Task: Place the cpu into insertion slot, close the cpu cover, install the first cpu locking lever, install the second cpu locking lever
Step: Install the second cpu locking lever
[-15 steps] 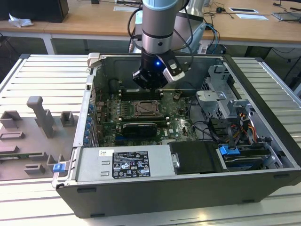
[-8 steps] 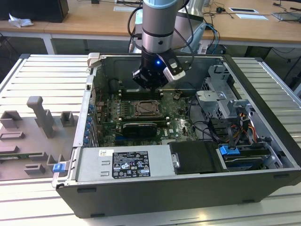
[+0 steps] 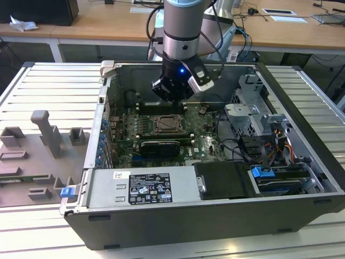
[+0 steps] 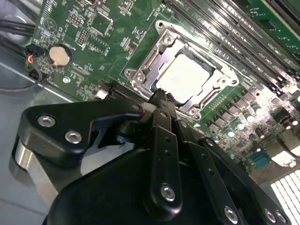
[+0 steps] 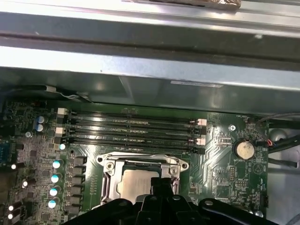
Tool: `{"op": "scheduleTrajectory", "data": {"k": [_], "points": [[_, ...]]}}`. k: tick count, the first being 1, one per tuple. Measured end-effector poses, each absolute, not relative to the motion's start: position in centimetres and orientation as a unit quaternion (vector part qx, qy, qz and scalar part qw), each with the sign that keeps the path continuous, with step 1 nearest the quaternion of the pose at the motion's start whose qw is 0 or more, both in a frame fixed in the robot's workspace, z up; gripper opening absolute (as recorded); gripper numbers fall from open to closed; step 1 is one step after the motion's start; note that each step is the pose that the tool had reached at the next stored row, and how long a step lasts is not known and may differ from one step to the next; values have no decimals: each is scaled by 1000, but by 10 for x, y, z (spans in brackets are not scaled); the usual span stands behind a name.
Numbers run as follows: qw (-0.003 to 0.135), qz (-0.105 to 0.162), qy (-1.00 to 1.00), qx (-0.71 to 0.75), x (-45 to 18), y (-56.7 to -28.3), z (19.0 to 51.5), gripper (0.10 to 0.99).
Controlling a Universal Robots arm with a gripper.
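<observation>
In the exterior view, the arm [image 3: 182,27] comes down from above into an open computer case [image 3: 302,140] that lies on a ribbed metal table [image 3: 48,86]. The gripper [image 3: 171,98] hangs over the green board [image 3: 202,141], just behind the slot [image 3: 168,125]. On the exterior view's left, a grey holder [image 3: 46,135] stands on the table.

In the second wrist view, the gripper [image 4: 161,96] is black, and its fingers [image 4: 163,117] are pressed together with no gap and nothing between them. Their tip is just beside the near edge of the slot [image 4: 187,77]. The cpu [image 4: 187,75] lies flat in the slot. The cover [image 4: 152,56] is down around it, so the pale top shows through the window. A round coin battery [image 4: 60,55] sits well apart on the board.

In the first wrist view, the cpu [image 5: 133,183] sits inside the cover [image 5: 140,161], and long memory slots [image 5: 131,126] run just beside it. The gripper [image 5: 161,185] tip is above the cpu edge.
</observation>
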State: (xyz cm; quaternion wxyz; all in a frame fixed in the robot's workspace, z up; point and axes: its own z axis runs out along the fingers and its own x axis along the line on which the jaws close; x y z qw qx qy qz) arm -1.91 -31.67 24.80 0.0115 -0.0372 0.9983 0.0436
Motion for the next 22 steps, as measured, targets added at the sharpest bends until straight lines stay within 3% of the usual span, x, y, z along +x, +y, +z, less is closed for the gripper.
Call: {"op": "scheduleTrajectory", "data": {"k": [22], "points": [[12, 44, 998, -37, -19, -342, 255, 106]]}}
